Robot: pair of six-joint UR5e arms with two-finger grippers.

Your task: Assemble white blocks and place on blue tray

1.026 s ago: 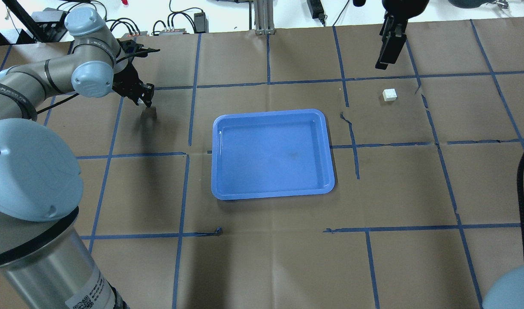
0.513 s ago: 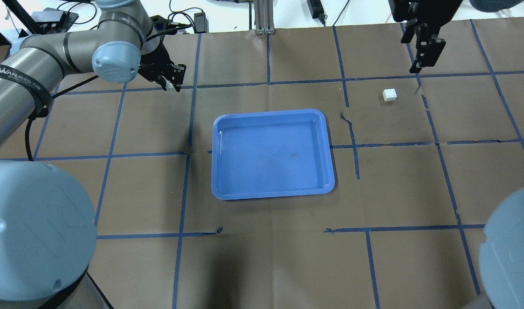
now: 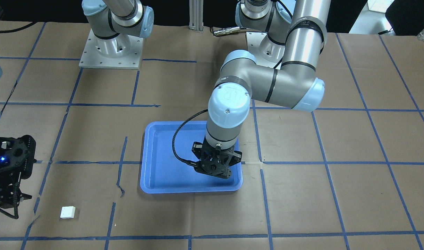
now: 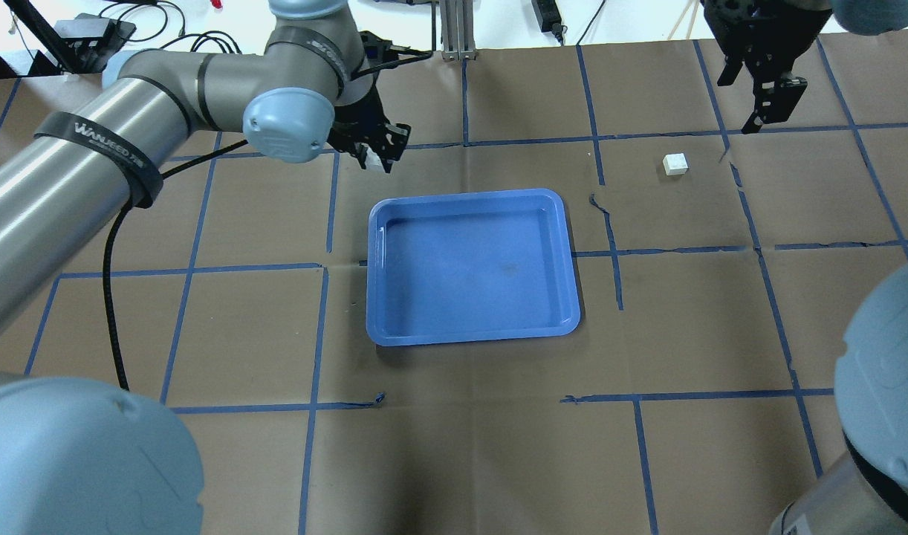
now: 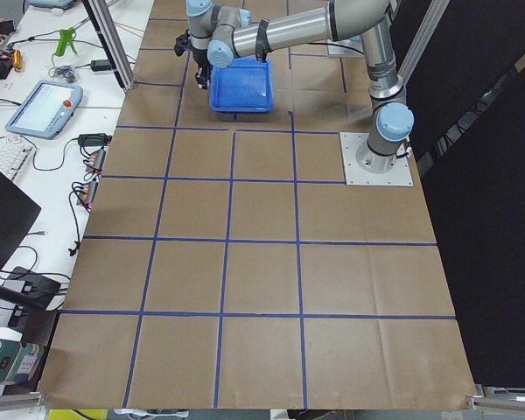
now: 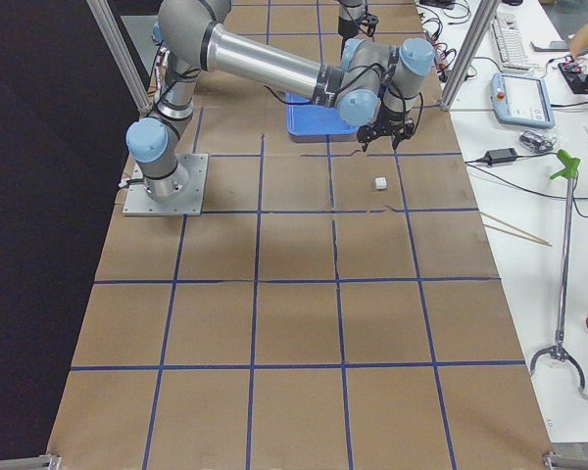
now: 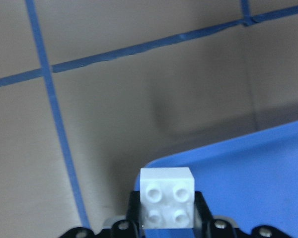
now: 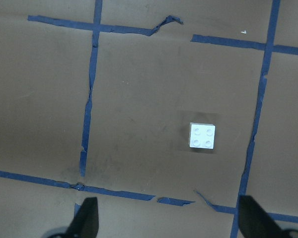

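Note:
My left gripper point(image 4: 378, 154) is shut on a white block point(image 7: 167, 191), studs toward the wrist camera, and holds it above the table at the far left corner of the blue tray point(image 4: 469, 267). The tray's corner point(image 7: 268, 173) shows just beneath the block. The other white block point(image 4: 675, 163) lies studs up on the brown paper, right of the tray; it also shows in the right wrist view point(image 8: 202, 136). My right gripper point(image 4: 773, 111) is open and empty, raised above the table just beyond and to the right of that block.
The table is covered in brown paper with a grid of blue tape lines point(image 4: 610, 245), torn in places. Cables and power supplies point(image 4: 305, 44) lie past the far edge. The arm bases point(image 3: 111, 48) stand at the robot's side.
My left gripper has lifted from the far left of the table and travelled right to the tray's far left corner, block in it. My right gripper has moved right, away from the loose block.

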